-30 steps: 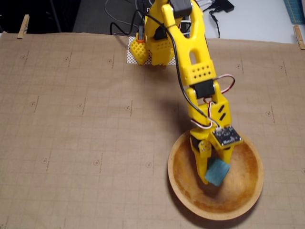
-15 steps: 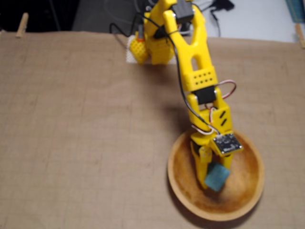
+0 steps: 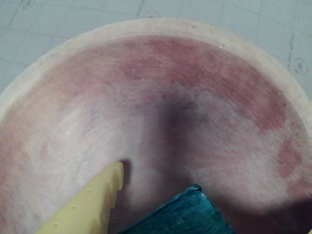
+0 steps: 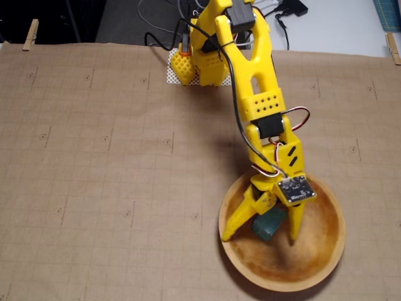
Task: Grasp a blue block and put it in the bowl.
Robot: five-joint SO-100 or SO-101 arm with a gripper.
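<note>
The wooden bowl [image 4: 326, 251] sits at the lower right of the fixed view and fills the wrist view [image 3: 161, 34]. My yellow gripper [image 4: 259, 237] reaches down inside it with its jaws spread wide. The blue block [image 4: 270, 224] lies between the jaws, close to the right-hand finger [image 4: 294, 226] and well apart from the left-hand one [image 4: 233, 226]. In the wrist view the block [image 3: 183, 214] is at the bottom edge, with a clear gap between it and the yellow finger [image 3: 97, 200]. I cannot tell whether the block rests on the bowl's floor.
Brown gridded paper [image 4: 94, 175] covers the table. The arm's base [image 4: 200, 63] stands at the top centre, with cables behind it. Wooden clothespegs [image 4: 30, 34] clip the paper at the far corners.
</note>
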